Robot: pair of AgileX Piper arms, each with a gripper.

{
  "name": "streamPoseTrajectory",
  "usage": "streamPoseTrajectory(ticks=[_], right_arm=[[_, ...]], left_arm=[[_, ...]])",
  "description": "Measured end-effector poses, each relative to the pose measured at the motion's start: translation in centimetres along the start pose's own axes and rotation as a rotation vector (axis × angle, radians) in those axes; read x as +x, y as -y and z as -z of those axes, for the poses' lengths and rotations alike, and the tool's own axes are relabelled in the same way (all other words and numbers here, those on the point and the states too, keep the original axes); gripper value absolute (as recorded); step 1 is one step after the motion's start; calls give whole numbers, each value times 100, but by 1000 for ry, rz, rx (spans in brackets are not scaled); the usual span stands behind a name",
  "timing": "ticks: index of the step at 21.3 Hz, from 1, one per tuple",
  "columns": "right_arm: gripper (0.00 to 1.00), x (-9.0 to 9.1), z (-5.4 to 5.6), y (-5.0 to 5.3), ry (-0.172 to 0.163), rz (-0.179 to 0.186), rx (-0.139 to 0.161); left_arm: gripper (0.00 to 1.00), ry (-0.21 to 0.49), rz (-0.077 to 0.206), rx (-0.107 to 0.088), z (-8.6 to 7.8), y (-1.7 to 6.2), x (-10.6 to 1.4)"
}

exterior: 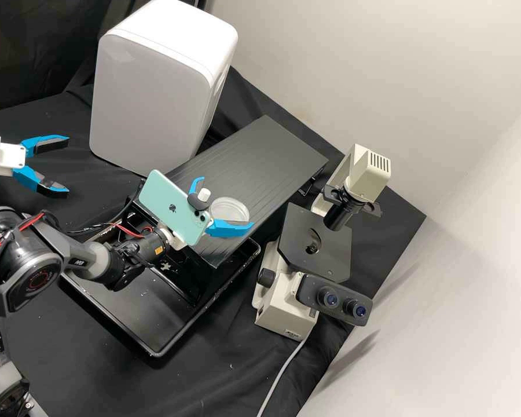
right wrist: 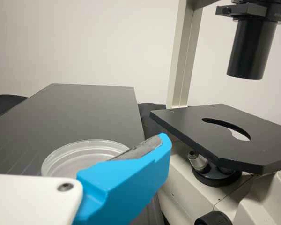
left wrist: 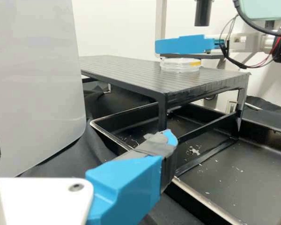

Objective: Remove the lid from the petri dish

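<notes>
Right gripper (exterior: 226, 204) straddles the petri dish (exterior: 233, 209) on the black shelf (exterior: 260, 156); whether it grips, I cannot tell. Left gripper (exterior: 65, 163), at nine o'clock, gapes, holding nothing.

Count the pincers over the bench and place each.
2. The left pincer hangs open beside the white box. The right pincer is open at the petri dish on the black platform.

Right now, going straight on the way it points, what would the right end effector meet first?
Probably the petri dish, lying on the black platform between the right end effector's open fingers; the microscope stands farther beyond.
</notes>
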Motion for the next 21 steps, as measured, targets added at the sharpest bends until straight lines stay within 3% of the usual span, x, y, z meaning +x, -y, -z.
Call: streamPoseTrajectory(ticks=[10, 15, 19, 21], right_arm=[[100, -11, -10, 6, 2, 0, 2], [100, -109, -109, 47, 25, 4, 35], [100, -147, -245, 158, 66, 34, 48], [100, -145, -262, 174, 54, 21, 47]], left_arm=[[100, 0, 0, 0, 0, 0, 0], [100, 0, 0, 0, 0, 0, 0], [100, -1, 3, -1, 2, 7, 2], [100, -3, 3, -1, 4, 7, 2]])
